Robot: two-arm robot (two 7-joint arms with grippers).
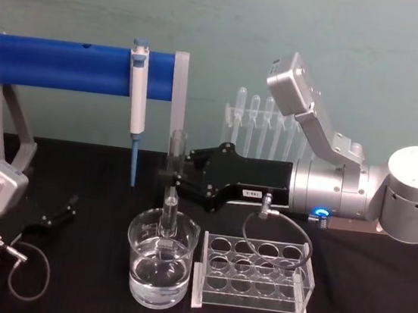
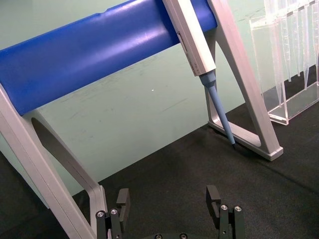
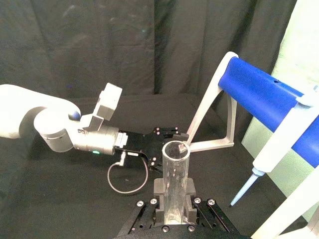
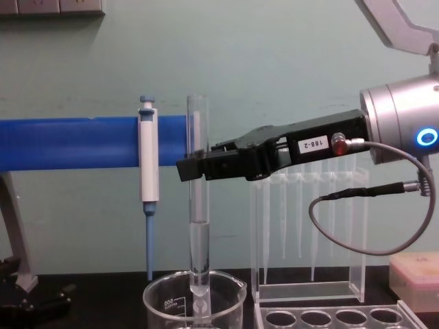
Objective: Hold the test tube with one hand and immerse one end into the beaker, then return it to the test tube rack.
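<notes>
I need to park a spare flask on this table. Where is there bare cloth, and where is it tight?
Bare cloth lies right of the test tube rack, and between the beaker and the left claw, which is held open above the table. Tight: beaker and rack stand close together, with the right claw holding the test tube in the beaker.

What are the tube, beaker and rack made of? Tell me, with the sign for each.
The tube: clear glass by the look, smooth, glossy; the background shows through. The beaker: likely glass too, transparent with white printed marks. The rack: probably clear plastic, flat see-through walls, whitish edges.
</notes>
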